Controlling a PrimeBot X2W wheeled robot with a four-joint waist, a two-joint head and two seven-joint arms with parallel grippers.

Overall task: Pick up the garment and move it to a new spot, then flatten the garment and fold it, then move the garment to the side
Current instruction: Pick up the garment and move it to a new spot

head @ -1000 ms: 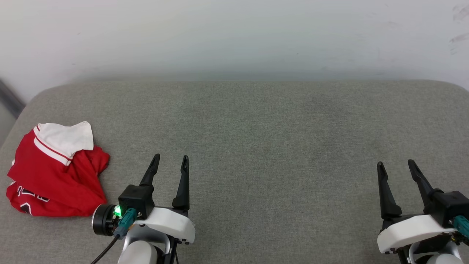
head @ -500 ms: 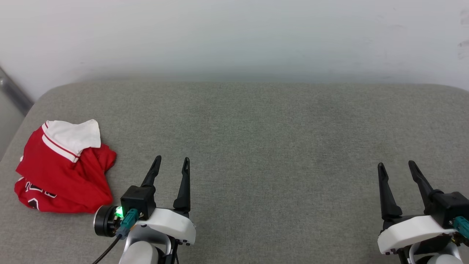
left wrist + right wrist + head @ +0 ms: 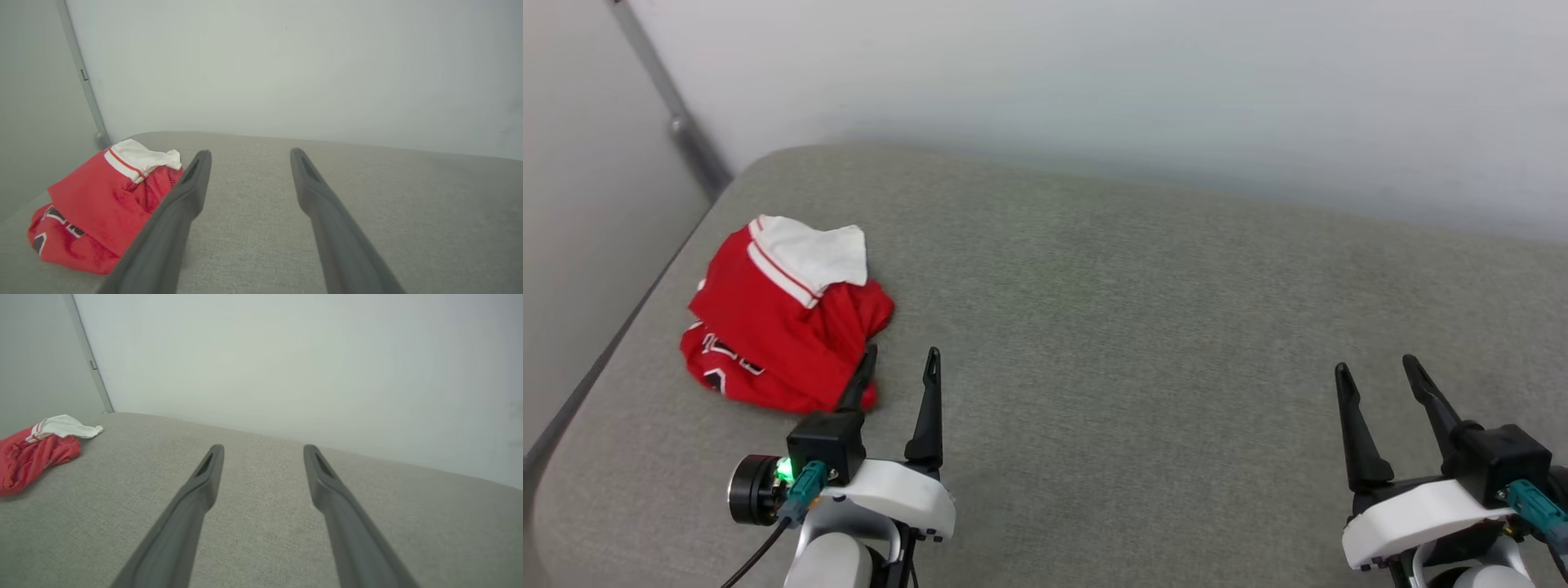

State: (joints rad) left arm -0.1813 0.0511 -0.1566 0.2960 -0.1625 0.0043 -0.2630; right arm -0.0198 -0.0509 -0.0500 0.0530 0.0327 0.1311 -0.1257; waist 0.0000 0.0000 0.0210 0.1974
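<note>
The garment lies in a crumpled red heap with a white sleeve on top, near the left end of the grey cushioned surface. Black lettering shows along its lower left edge. My left gripper hovers open just right of the heap, its left finger crossing the red cloth's lower right corner in the head view. In the left wrist view the garment sits left of the open left gripper. My right gripper is open over bare cushion at the far right. The right wrist view shows the garment far to the left of the open right gripper.
A pale wall runs behind the cushion. A grey metal strip goes down the wall corner at the upper left. The cushion's left edge drops off close beside the garment. Bare cushion stretches between the two grippers.
The head camera has turned left, so the whole picture has shifted right and the wall corner has come into view. Both grippers stay open and the garment lies as before.
</note>
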